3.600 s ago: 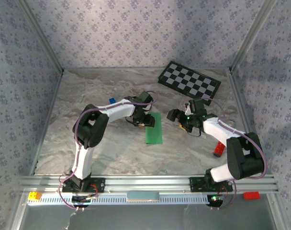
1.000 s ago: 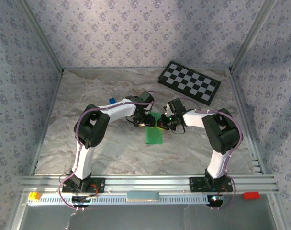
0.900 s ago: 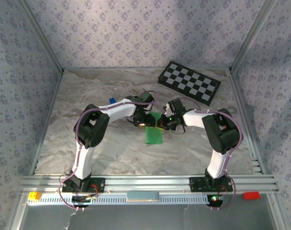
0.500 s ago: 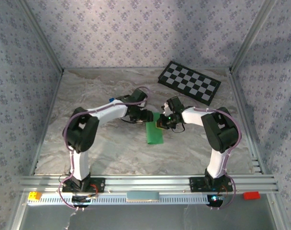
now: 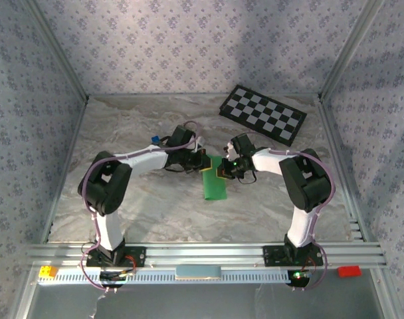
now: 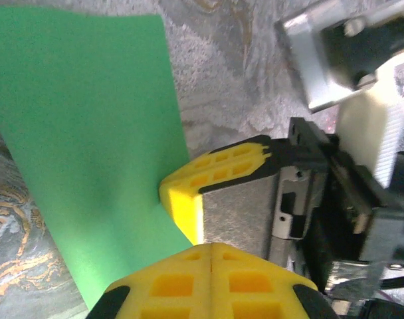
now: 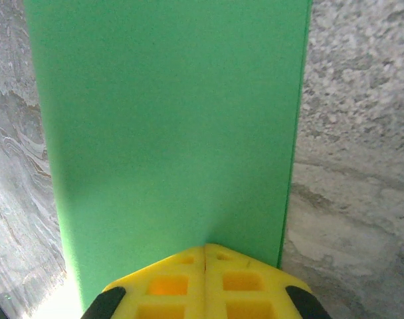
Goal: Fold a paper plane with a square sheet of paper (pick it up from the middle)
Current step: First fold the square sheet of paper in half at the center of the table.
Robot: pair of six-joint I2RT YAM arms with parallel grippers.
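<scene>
The square sheet of paper [image 5: 214, 185] lies on the marble table as a long green folded strip. It spreads flat in the right wrist view [image 7: 169, 119]. In the left wrist view the paper [image 6: 82, 146] shows a soft shadowed dip. My right gripper [image 5: 220, 173] is shut, and its yellow tip [image 7: 205, 249] presses down on the strip near its far end. My left gripper [image 5: 204, 163] is shut with nothing between its fingers [image 6: 210, 247]. It sits just left of the strip's far end, close beside the right gripper's fingertips [image 6: 189, 196].
A black-and-white checkerboard [image 5: 262, 114] lies at the back right. A tiny blue block [image 5: 155, 140] sits behind the left arm. On the front rail are a yellow block [image 5: 48, 272] and a red block [image 5: 349, 270]. Patterned walls enclose the table.
The left arm has risen at the strip's far end, and its gripper has gone from open to shut. The right gripper stays pressed on the paper.
</scene>
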